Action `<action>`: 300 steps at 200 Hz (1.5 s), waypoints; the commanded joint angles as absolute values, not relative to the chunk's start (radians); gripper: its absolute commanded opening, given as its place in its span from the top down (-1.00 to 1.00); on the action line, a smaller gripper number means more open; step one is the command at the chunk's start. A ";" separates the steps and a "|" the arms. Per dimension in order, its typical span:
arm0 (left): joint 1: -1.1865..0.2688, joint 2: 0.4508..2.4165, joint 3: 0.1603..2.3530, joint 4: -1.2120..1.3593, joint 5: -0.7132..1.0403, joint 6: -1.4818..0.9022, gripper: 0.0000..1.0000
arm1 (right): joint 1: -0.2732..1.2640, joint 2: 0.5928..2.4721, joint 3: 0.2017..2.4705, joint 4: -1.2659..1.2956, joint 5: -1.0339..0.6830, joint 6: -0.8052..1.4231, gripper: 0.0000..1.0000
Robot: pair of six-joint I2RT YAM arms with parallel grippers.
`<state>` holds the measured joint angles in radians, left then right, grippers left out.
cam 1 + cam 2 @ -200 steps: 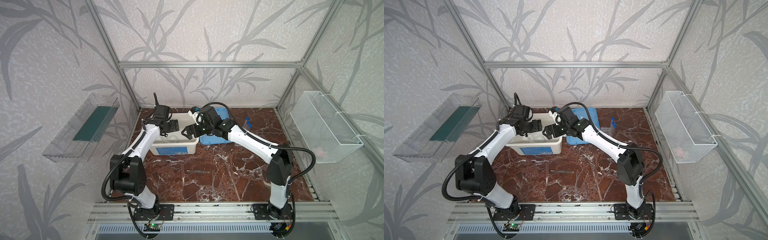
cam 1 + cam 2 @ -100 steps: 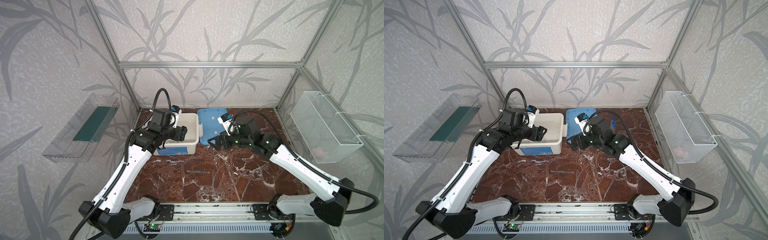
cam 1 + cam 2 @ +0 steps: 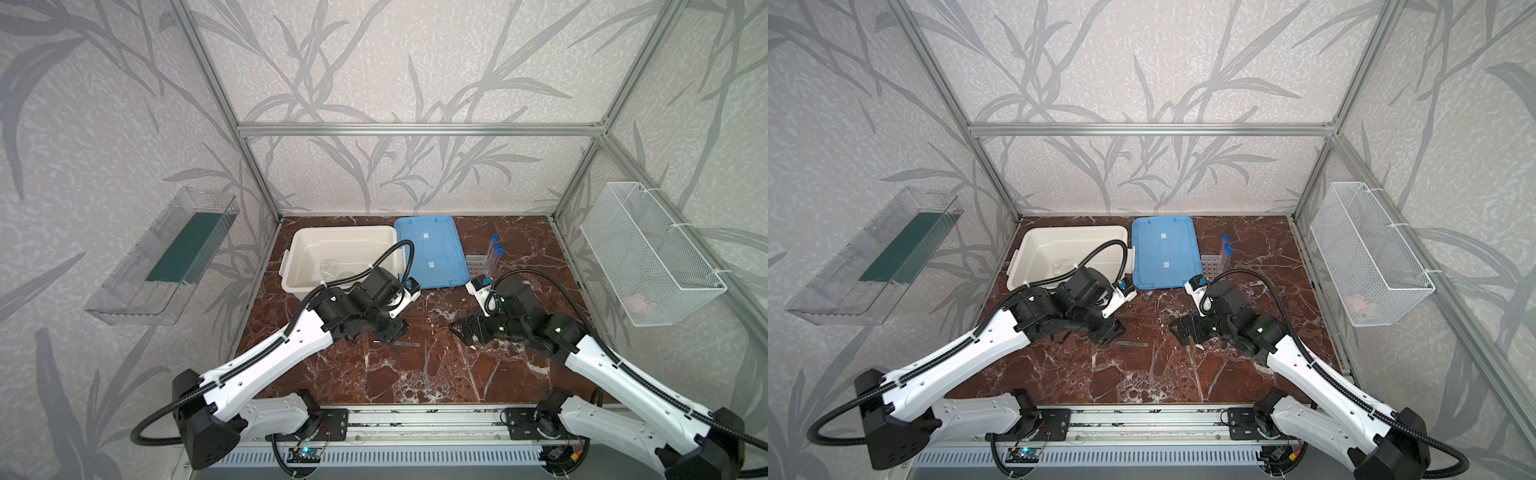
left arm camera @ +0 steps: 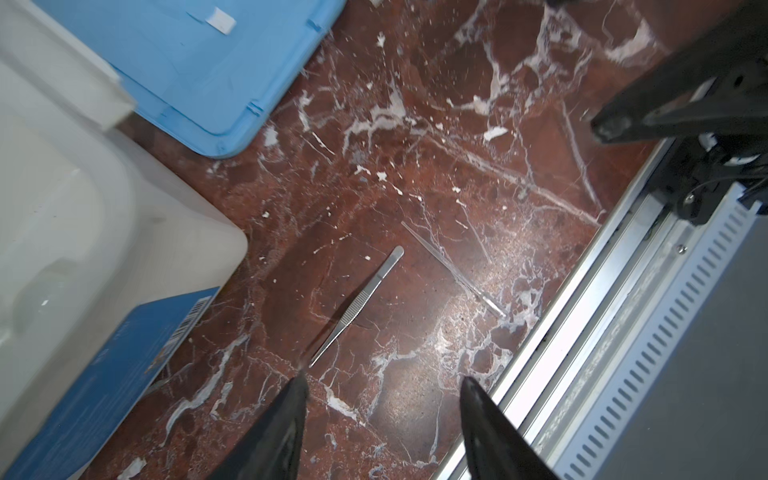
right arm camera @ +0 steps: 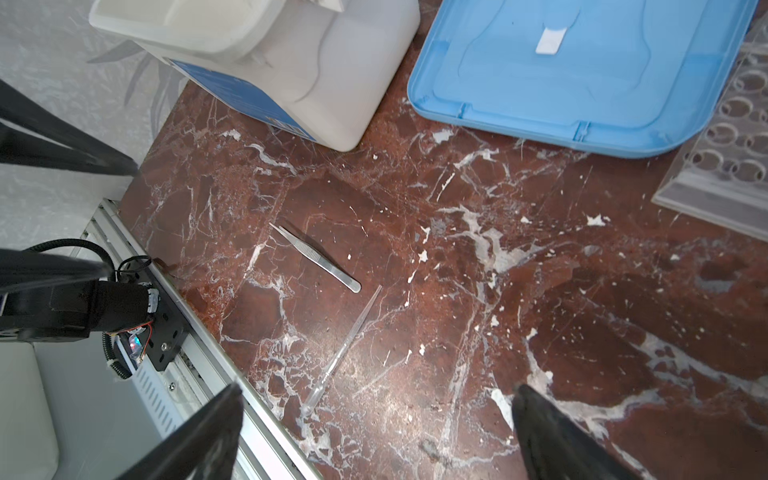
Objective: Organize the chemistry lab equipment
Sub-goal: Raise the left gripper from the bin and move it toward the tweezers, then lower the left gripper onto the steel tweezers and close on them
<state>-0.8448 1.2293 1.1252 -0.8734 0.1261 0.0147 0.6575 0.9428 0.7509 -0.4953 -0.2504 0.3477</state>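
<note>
Metal tweezers [image 4: 357,307] lie flat on the marble in front of the white tub, also seen in the right wrist view [image 5: 316,257] and in a top view [image 3: 406,343]. My left gripper [image 4: 384,380] hangs part open and empty high above them, one fingertip [image 4: 301,386] near their pointed end. My right gripper [image 5: 376,388] is open and empty over bare marble to the right [image 3: 461,330]. Blue-capped test tubes [image 3: 494,255] stand in the clear grid rack [image 3: 475,264]. Clear glass vessels [image 3: 328,268] sit inside the tub.
The white tub [image 3: 293,257] stands at the back left, its blue lid [image 3: 430,249] flat beside it. A thin clear pipette [image 4: 453,270] lies near the tweezers, close to the front rail [image 3: 415,419]. A wire basket [image 3: 648,253] and a clear shelf [image 3: 166,257] hang on the side walls.
Both arms have pulled back from the tub toward the front. The left gripper has moved over the tweezers with its jaws narrower; the right gripper has moved to the middle right.
</note>
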 commanded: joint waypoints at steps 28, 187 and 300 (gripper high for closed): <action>-0.884 1.324 0.986 -0.660 0.193 -0.102 -0.14 | 0.650 0.856 0.685 -0.469 -0.206 0.385 -0.95; -0.919 1.535 0.812 -0.440 -0.013 -0.222 0.07 | 0.643 0.870 0.641 -0.412 -0.212 0.407 -0.93; -0.923 1.481 0.827 -0.494 0.037 -0.251 0.14 | 0.641 0.872 0.625 -0.406 -0.208 0.406 -0.93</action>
